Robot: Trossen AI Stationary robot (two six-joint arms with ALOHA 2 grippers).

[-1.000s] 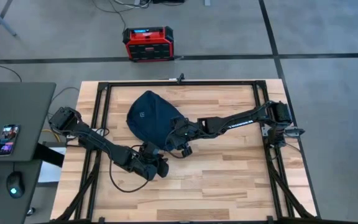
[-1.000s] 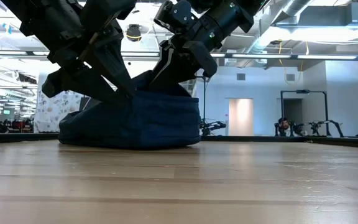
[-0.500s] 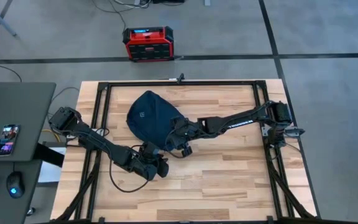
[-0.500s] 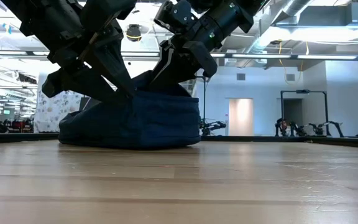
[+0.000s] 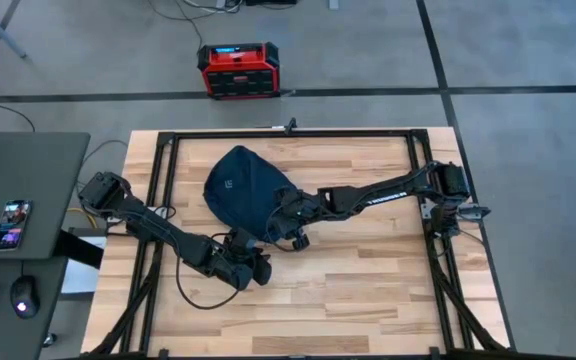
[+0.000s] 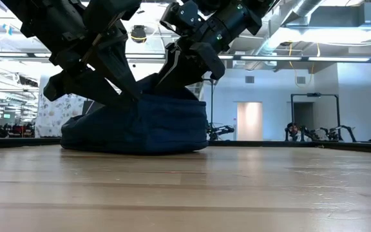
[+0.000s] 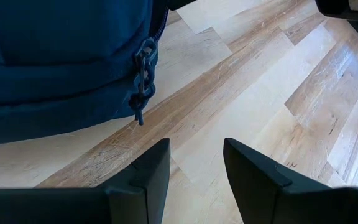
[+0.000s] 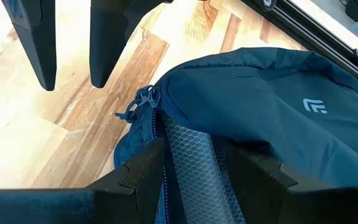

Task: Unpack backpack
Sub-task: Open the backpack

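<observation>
Bright, even overhead light, soft shadows; low view's foreground is blurred.

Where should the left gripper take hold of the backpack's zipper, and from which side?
Grip the corded zipper pull hanging off the backpack edge. It dangles free above the table, ahead and to the left of the open left gripper, so come in level.
</observation>
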